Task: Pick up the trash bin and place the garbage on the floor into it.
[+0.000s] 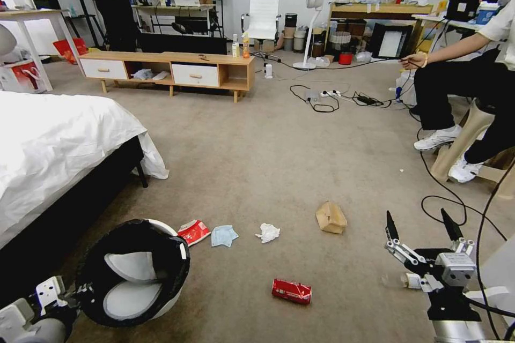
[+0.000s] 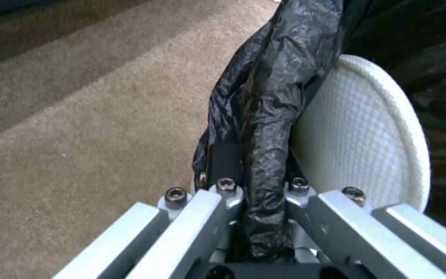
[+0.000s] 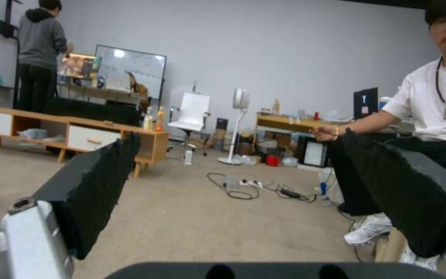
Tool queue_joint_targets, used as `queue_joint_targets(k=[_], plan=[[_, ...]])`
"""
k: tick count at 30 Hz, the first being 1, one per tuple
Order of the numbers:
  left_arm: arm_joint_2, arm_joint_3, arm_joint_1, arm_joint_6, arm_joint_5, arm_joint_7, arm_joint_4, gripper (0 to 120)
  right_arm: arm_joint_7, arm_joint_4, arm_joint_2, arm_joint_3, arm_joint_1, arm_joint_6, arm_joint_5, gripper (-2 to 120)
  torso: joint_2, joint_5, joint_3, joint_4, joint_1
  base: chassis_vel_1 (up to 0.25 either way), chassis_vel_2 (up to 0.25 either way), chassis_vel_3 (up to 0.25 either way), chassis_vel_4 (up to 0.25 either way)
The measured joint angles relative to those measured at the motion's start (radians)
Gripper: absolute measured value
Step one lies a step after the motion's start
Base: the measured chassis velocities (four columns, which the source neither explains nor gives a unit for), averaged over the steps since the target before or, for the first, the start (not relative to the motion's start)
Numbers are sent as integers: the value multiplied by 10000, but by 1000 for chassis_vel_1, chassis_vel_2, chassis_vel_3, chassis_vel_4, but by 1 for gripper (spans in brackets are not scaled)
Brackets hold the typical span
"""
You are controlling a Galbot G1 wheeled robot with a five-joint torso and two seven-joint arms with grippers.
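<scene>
The trash bin (image 1: pixel 134 273), white with a black bag liner and white inner flaps, hangs tilted at lower left with its mouth facing me. My left gripper (image 1: pixel 68 293) is shut on its rim; the left wrist view shows my left gripper (image 2: pixel 256 170) clamping the bag-covered rim (image 2: pixel 264 116) beside a white flap (image 2: pixel 362 135). On the floor (image 1: pixel 257 171) lie a snack wrapper (image 1: pixel 193 232), blue mask (image 1: pixel 223 236), tissue wad (image 1: pixel 267 232), brown paper bag (image 1: pixel 331 217) and red can (image 1: pixel 291 291). My right gripper (image 1: pixel 419 225) stands open at lower right, holding nothing; the right wrist view shows its black pads (image 3: pixel 94 186) apart.
A bed (image 1: pixel 53 144) with a white sheet stands at the left. A low wooden cabinet (image 1: pixel 171 67) sits at the back. A seated person (image 1: pixel 466 96) is at the right. Cables (image 1: pixel 322 99) and a black cord (image 1: pixel 445 203) lie on the carpet.
</scene>
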Motion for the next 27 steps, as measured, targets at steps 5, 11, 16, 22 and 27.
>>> queue_joint_targets(k=[5, 11, 16, 22, 27], plan=[[-1, 8, 4, 0, 5, 8, 0, 2, -28, -2, 0, 0, 0, -1, 20, 100, 0, 0, 0, 0, 0, 0, 0, 0, 0], [-2, 1, 15, 1, 4, 17, -1, 2, -55, -2, 2, 0, 0, -2, 65, 100, 0, 0, 0, 0, 0, 0, 0, 0, 0], [-30, 0, 24, 1, 12, 37, -11, 2, -98, -2, 14, 1, -6, -1, 97, 100, 0, 0, 0, 0, 0, 0, 0, 0, 0], [-34, -8, 33, 1, 22, 52, -22, 2, -108, -16, 24, 18, -10, -1, 101, 100, 0, 0, 0, 0, 0, 0, 0, 0, 0], [-35, -26, 33, 1, 28, 57, -24, 2, -108, -36, 24, 18, 20, 1, 108, 100, 0, 0, 0, 0, 0, 0, 0, 0, 0]])
